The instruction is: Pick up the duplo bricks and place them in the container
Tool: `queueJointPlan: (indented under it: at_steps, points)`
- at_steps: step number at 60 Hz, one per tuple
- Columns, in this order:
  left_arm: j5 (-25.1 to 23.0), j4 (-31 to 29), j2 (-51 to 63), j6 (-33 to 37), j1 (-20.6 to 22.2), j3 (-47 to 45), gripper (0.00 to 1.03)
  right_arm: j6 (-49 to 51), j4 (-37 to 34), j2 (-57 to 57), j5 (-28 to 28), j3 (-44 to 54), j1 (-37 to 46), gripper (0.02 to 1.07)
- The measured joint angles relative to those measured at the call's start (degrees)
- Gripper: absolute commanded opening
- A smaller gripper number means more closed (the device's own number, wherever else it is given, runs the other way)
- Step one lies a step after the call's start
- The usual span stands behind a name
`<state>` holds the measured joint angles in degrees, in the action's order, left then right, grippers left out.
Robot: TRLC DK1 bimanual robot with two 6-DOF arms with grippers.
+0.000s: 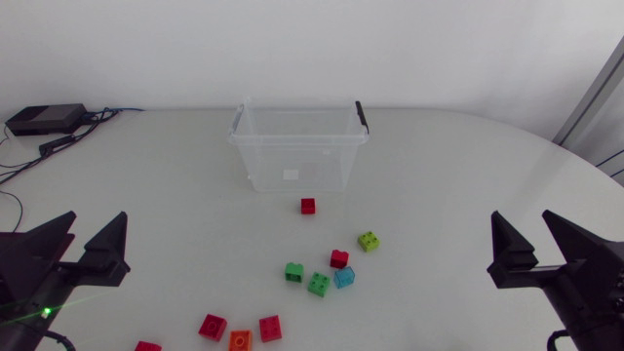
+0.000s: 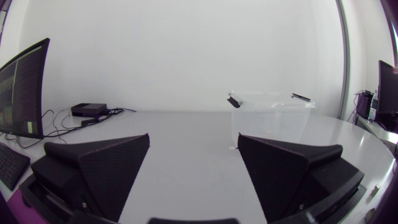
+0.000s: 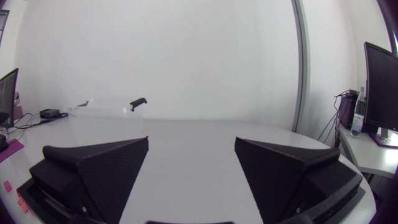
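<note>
Red, green, blue and orange duplo bricks (image 1: pixel 319 284) are scattered at lower centre of the white table (image 1: pixel 439 166), below the clear plastic container (image 1: pixel 299 146). The left gripper (image 1: pixel 97 216) at lower left and the right gripper (image 1: pixel 520 216) at lower right are held wide open, nothing gripped.

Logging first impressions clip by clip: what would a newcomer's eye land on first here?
A clear plastic container stands centred at the back of the table, no brick visible inside. Before it lie scattered duplo bricks in red, green, blue and orange. The left gripper and right gripper hang open at either side.
</note>
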<state>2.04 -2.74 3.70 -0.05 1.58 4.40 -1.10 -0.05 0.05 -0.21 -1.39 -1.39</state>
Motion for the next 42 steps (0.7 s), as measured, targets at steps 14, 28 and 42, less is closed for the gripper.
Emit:
queueJointPlan:
  at_steps: [14,28,42]
  points:
    - [-0.02,-16.79,25.92,-2.47,1.01,23.12,0.97,-0.31,0.2,11.87,0.02,-8.0,-1.2,1.02]
    - [0.02,-49.42,57.79,0.55,3.32,47.36,0.98,-2.99,-8.9,30.1,0.42,-22.49,-1.2,1.02]
    - [-0.04,-60.87,66.93,2.23,7.17,47.36,0.97,-3.63,-20.15,44.46,0.46,-33.05,-1.31,1.02]
